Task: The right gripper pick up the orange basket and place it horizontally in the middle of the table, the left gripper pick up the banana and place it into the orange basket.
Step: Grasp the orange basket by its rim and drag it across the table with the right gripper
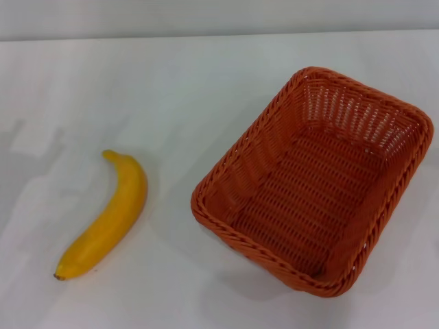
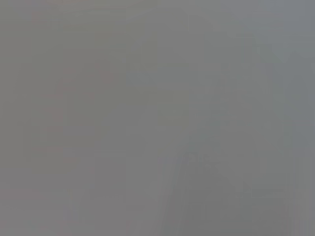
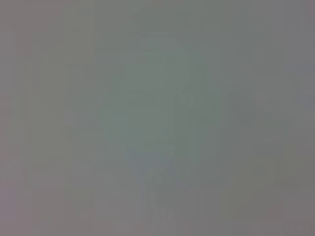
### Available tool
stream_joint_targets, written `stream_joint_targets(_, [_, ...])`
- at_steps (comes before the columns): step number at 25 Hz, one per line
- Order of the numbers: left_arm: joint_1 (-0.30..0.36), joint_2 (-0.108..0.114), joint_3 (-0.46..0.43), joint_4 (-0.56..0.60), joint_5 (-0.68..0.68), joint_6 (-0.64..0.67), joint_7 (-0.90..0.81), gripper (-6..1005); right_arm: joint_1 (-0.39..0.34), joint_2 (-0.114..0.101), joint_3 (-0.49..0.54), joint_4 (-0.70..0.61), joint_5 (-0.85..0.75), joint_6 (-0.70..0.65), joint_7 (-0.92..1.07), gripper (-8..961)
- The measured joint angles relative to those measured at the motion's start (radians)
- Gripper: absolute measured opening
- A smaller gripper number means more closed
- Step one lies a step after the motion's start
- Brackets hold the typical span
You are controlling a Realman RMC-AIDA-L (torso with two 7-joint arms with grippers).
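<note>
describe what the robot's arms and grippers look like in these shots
Nothing of them can be described: neither arm nor gripper appears in any view. The head view shows only the banana and the orange basket on the white table. Both wrist views are featureless grey.

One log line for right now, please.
banana: on table, left | orange basket: right, skewed, empty | grippers: unseen

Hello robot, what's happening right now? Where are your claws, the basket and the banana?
Both claws out of view. Orange basket empty, skewed, on the table's right side. Banana lying left of it, apart. Nothing between them.
</note>
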Motion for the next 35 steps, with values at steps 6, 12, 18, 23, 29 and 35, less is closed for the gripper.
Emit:
stream_joint_targets(6, [-0.004,0.001,0.000,0.000,0.000,-0.001,-0.005,890,-0.005,-0.002,-0.003,0.000,-0.001,0.001,0.008,870])
stream_joint_targets(12, [-0.005,0.002,0.000,0.000,0.001,-0.001,-0.005,891,-0.013,-0.002,-0.014,-0.058,-0.020,0.000,0.046,869])
stream_joint_targets(18, [-0.002,0.002,-0.001,0.000,0.000,0.000,-0.006,891,0.008,-0.003,-0.029,-0.366,-0.235,-0.038,0.305,869])
stream_joint_targets(23, [0.004,0.002,-0.003,0.000,0.000,0.000,-0.006,891,0.080,-0.028,-0.127,-0.723,-0.531,-0.085,0.664,870])
stream_joint_targets(29, [0.013,0.002,-0.004,0.000,0.001,0.000,-0.006,892,0.203,-0.083,-0.339,-0.988,-0.859,-0.059,1.024,859])
stream_joint_targets(35, [0.009,0.002,-0.002,0.000,0.008,0.001,-0.006,890,0.376,-0.114,-0.446,-1.026,-1.124,0.045,1.232,843])
